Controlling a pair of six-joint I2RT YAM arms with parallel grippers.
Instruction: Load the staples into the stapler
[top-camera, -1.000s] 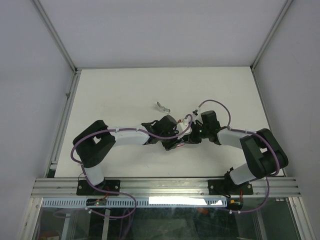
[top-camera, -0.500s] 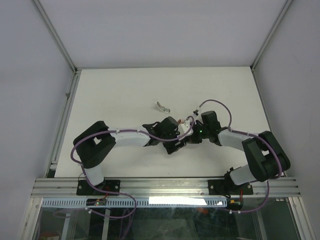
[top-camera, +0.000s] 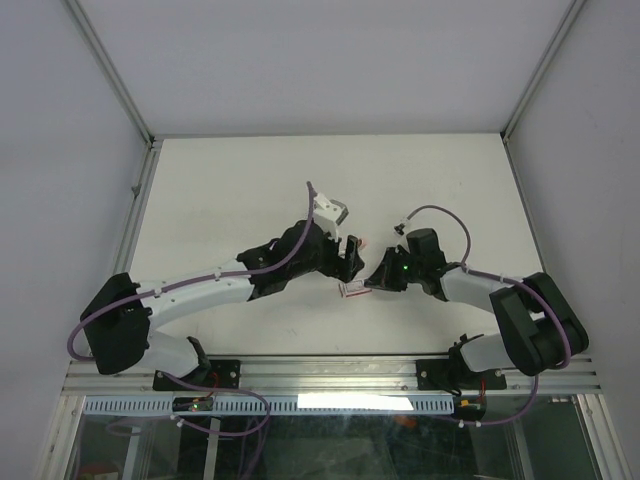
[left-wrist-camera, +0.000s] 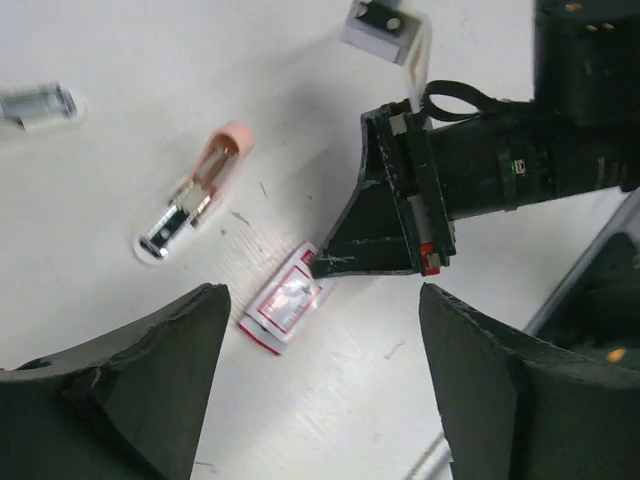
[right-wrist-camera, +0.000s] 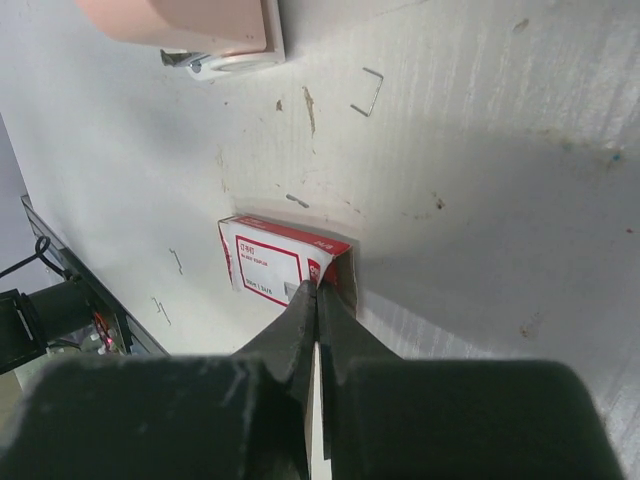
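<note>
The stapler (left-wrist-camera: 195, 195), pale pink with a silvery metal front, lies on the table; it also shows in the top view (top-camera: 362, 243) and at the top edge of the right wrist view (right-wrist-camera: 180, 25). A small red-and-white staple box (left-wrist-camera: 285, 310) lies flat near it (top-camera: 352, 291). My right gripper (right-wrist-camera: 318, 285) is shut, its tips pinching the box's edge at the open end (right-wrist-camera: 340, 262); it shows in the top view (top-camera: 372, 283). My left gripper (left-wrist-camera: 320, 400) is open and empty, hovering above the box and stapler (top-camera: 348, 258).
A small silvery metal piece (left-wrist-camera: 35, 105) lies left of the stapler. Loose staples (right-wrist-camera: 367, 92) lie scattered on the table. Both arms meet mid-table, with the right arm's cable (top-camera: 430, 212) looping above. Metal frame rails border the table (top-camera: 140, 190).
My left arm has stretched out and swung its gripper up and away from the right gripper. The staple box now shows on the table at the right gripper's tips.
</note>
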